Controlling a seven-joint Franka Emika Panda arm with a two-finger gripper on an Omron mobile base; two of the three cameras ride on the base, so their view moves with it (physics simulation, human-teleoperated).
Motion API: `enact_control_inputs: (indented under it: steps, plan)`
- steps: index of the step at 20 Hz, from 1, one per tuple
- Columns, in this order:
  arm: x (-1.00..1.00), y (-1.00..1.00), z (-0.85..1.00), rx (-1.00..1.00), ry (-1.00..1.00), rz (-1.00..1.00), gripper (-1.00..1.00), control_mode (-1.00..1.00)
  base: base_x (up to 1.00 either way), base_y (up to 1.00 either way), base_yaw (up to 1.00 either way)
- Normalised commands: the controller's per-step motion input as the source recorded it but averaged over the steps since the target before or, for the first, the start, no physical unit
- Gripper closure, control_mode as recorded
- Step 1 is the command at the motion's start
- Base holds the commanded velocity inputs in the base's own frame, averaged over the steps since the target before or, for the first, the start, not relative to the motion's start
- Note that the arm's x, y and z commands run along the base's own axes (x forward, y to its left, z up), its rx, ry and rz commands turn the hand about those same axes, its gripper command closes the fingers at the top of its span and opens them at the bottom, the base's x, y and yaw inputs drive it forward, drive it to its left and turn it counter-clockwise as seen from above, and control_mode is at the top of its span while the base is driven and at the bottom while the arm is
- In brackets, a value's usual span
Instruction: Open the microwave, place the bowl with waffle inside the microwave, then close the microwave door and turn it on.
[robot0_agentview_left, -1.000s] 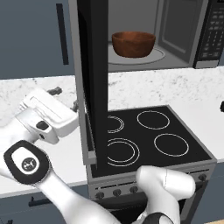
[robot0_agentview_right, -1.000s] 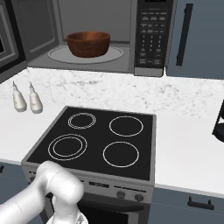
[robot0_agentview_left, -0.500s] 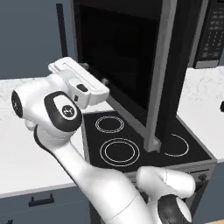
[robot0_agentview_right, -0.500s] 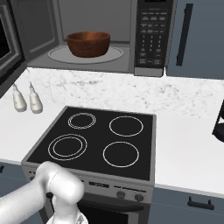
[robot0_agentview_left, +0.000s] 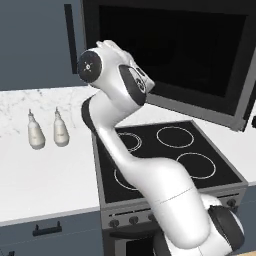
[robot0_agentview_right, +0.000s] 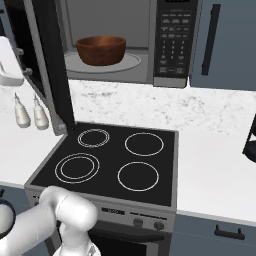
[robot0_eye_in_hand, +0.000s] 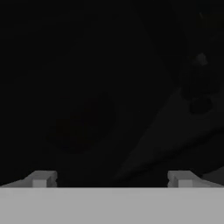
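Note:
The microwave stands open above the counter, its dark button panel to the right of the cavity. On the round turntable inside sits the reddish-brown bowl; its wall hides the waffle. The microwave door hangs partly swung out, its dark glass facing the left base view and its edge toward the right base view. My fingertips are up against the door's outer glass. My gripper is open, fingertips wide apart with nothing between them, close to the dark glass.
A black four-ring stovetop lies below the microwave. Two small white bottles stand on the marble counter to its left. A dark object sits at the right edge, under a blue-grey cabinet.
The door has swung from fully open to partly closed. My arm has risen and swept right, with the hand now against the door's outer glass. The gripper stays open.

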Motion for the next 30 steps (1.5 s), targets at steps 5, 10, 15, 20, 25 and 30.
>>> enact_control_inputs:
  steps: [5,10,15,20,25,30]
  plan:
    - [0.88,-0.97,0.00,0.20,0.00,0.31,-1.00,-1.00,0.00,0.00,0.00]
    - [0.93,-0.80,0.00,0.14,0.07,0.28,-1.00,-1.00,0.00,0.00,0.00]
    - [0.88,-0.65,0.00,0.20,0.09,0.23,-1.00,-1.00,0.00,0.00,0.00]
    - [-0.26,-0.08,-0.01,0.02,0.00,0.02,-1.00,-1.00,0.00,0.00,0.00]
    - [-1.00,-0.50,-0.20,0.07,-0.20,0.00,-1.00,-1.00,0.00,0.00,0.00]
    - [-0.99,-0.86,0.12,0.20,-0.21,0.00,-1.00,-1.00,0.00,0.00,0.00]
